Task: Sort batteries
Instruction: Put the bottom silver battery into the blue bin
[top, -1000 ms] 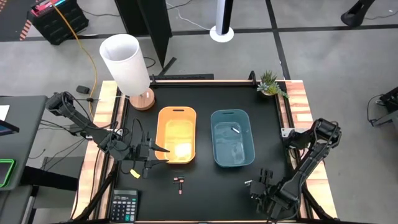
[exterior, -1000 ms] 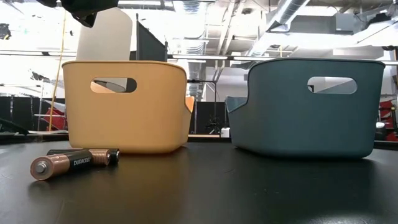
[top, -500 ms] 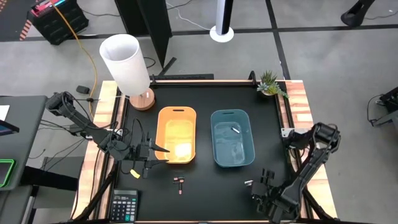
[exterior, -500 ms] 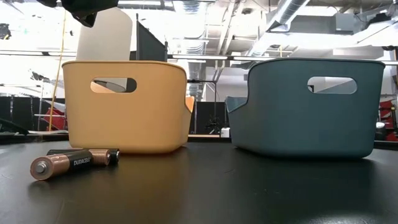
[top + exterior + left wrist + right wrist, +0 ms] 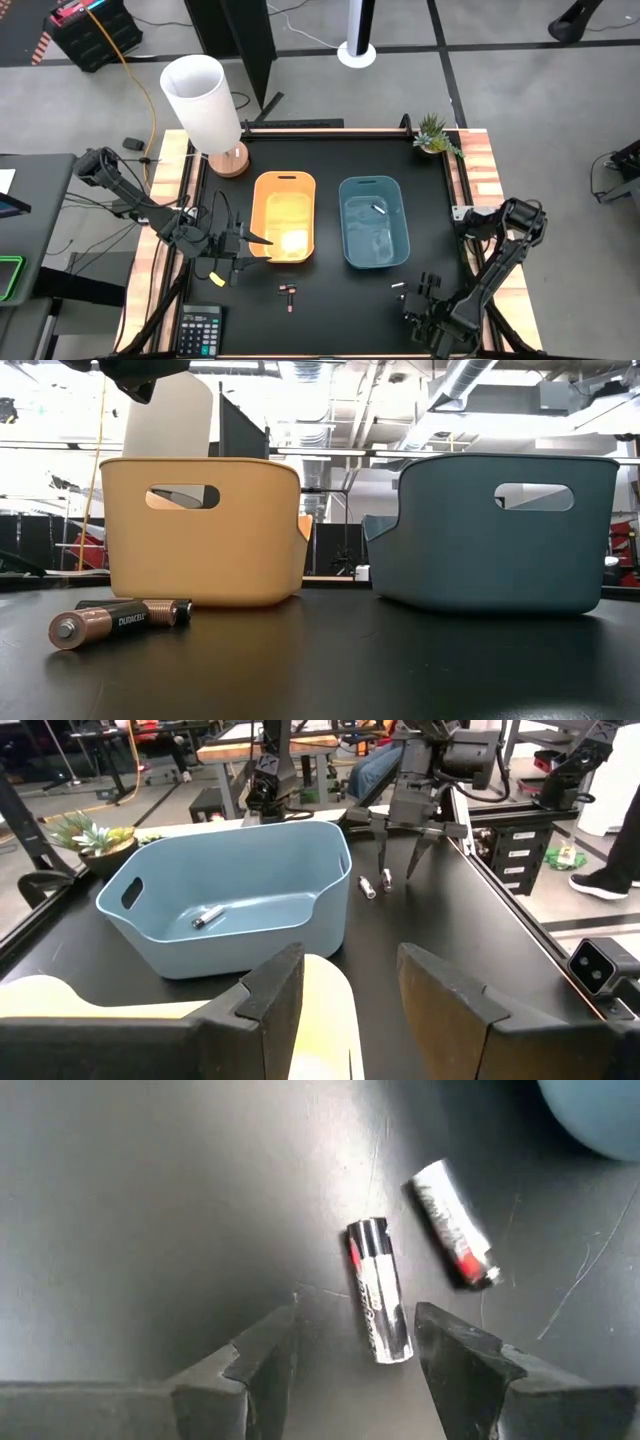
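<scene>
Two silver batteries [image 5: 378, 1290] [image 5: 455, 1225] with red marks lie flat on the black table near its near right corner. My right gripper [image 5: 357, 1320] [image 5: 410, 293] hangs over them, open and pointing down, with one battery between its fingers but untouched. Two dark, copper-ended batteries [image 5: 100, 622] [image 5: 288, 291] lie on the table in front of the orange bin [image 5: 285, 215]. One silver battery [image 5: 207, 916] lies inside the blue bin [image 5: 374, 222]. My left gripper [image 5: 350, 965] [image 5: 262, 240] is open above the orange bin's near left corner.
The two bins stand side by side mid-table. A white lamp [image 5: 205, 105] stands at the far left corner, a small plant [image 5: 435, 133] at the far right corner and a calculator [image 5: 202, 330] at the near left edge. Black table with the loose batteries on it lies between the bins and the near edge.
My right gripper has shifted slightly over the silver batteries and stays open; one silver battery now shows a little farther from the near edge beside it. My left arm and the dark batteries have kept still.
</scene>
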